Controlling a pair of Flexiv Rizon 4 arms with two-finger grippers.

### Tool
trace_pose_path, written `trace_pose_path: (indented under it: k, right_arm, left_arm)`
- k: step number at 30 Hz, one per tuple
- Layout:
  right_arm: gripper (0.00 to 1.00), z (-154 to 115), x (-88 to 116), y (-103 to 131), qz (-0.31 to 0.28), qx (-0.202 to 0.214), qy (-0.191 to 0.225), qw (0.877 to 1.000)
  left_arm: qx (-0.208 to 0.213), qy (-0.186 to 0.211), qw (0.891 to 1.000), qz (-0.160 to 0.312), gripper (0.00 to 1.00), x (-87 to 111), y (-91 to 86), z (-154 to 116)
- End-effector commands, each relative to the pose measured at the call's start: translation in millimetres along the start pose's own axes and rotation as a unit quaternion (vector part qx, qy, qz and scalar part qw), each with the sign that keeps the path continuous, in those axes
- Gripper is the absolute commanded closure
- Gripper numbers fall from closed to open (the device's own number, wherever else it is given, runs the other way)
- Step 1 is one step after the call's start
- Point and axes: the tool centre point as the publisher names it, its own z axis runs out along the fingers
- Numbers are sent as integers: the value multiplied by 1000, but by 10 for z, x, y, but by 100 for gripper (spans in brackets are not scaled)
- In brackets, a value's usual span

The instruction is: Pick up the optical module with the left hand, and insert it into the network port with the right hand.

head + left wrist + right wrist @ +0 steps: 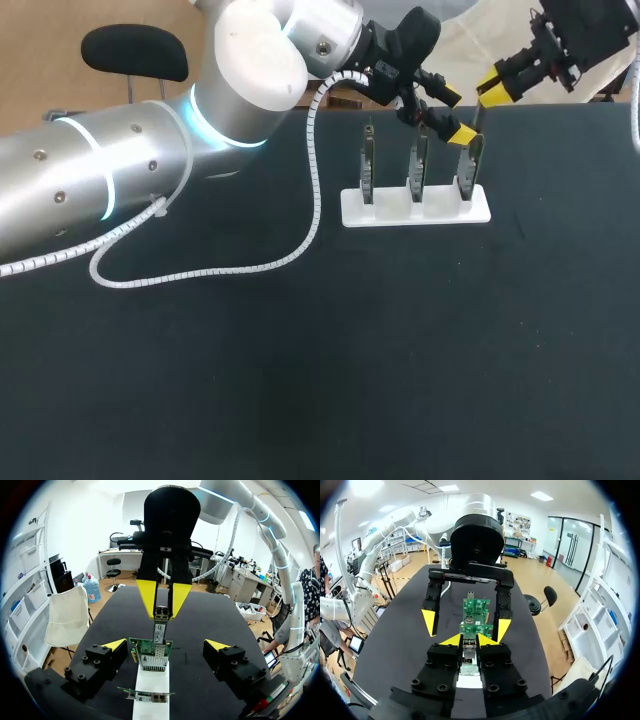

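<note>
L arm (120,170) fills near left, head view; L hand (455,114) sits at rightmost card (470,172) of three upright in white stand (415,210), far side of bench (320,380). R hand (494,88) enters far right, above same card. L wrist view: L hand wide open, straddling card, no contact, prob. standing clear for R hand's push. R hand pinches optical module (160,622), nose at network port (151,657). R wrist view: R hand closed on module, lined up w/ port; seating depth can't tell.
</note>
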Motion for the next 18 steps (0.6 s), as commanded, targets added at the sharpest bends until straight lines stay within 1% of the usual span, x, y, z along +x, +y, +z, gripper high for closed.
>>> trace_pose_path:
  k: [1, 18]
  right_arm:
    - [100, -8, 1, 20, 0, 2, 1, 1000]
    - [100, 38, 62, 72, 4, -6, 9, 1000]
  left_arm:
    - [1, 2, 1000, -1, 0, -9, 15, 4]
    - [1, 2, 1000, -1, 0, -9, 15, 4]
